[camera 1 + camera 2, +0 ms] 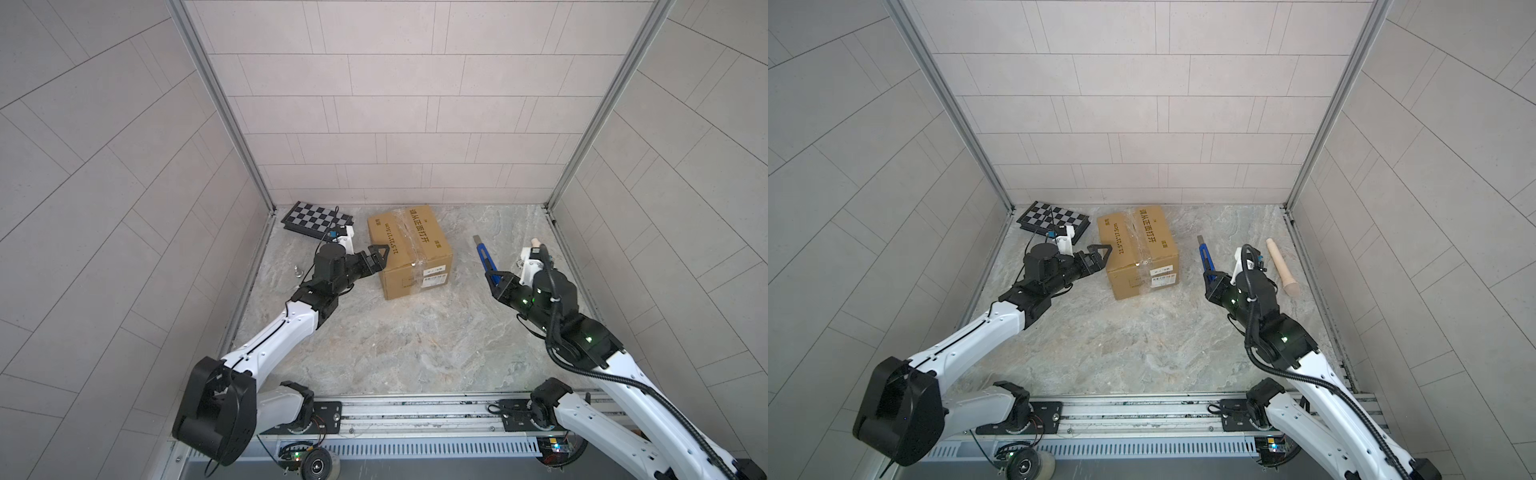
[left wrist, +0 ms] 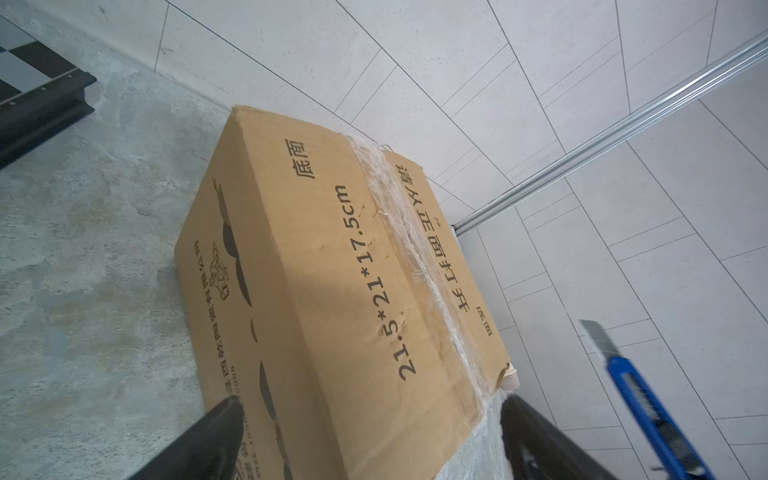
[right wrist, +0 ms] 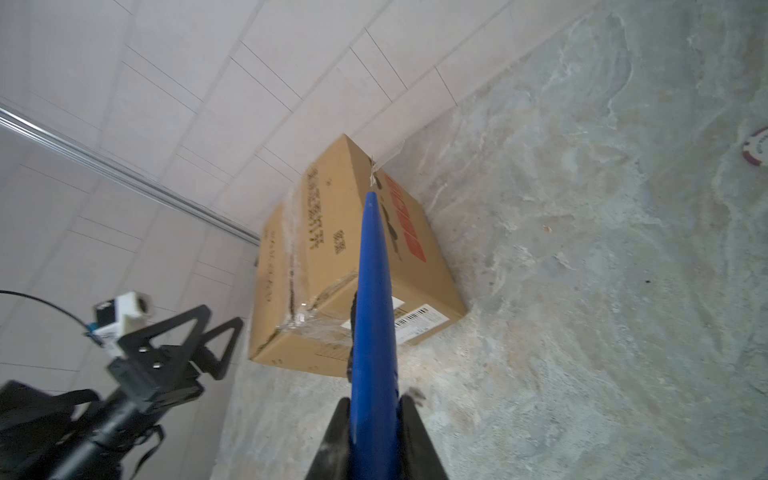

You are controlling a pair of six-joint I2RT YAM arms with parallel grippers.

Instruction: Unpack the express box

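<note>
Far out at 10 o'clock of the table lies the chequered board [image 1: 314, 220], flat and no part of this job. Just right of it, my left gripper [image 1: 377, 259] hangs at 9 o'clock of the express box [image 1: 409, 249]. Its fingers [image 3: 189, 328] are spread wide with nothing between them. From the left wrist view they straddle the near corner of the carton, but I cannot tell whether either one touches the cardboard.

The express box stands on the table toward 12 o'clock, close to the far wall, in both top views. Its flaps are shut, and the clear tape [image 2: 405, 249] runs unbroken along the top seam and down the near face, as far as I can see. Nothing has come out of it.

At 3 o'clock of the box, apart from it, my right gripper [image 1: 494, 277] pinches the blue utility knife [image 1: 484, 255] by its handle, jaws pressed tight on it. The blade [image 2: 596, 336] is out and points toward 12 o'clock, clear of the carton. Beyond that, farther toward 3 o'clock, a pale wooden handle [image 1: 1283, 266] lies on the table.

So I judge the task barely begun. The tool is in hand and the blade is ready, but no cut is made. What is left is steadying the box, slitting the tape, folding the flaps back and lifting out whatever is inside, which I cannot see.
</note>
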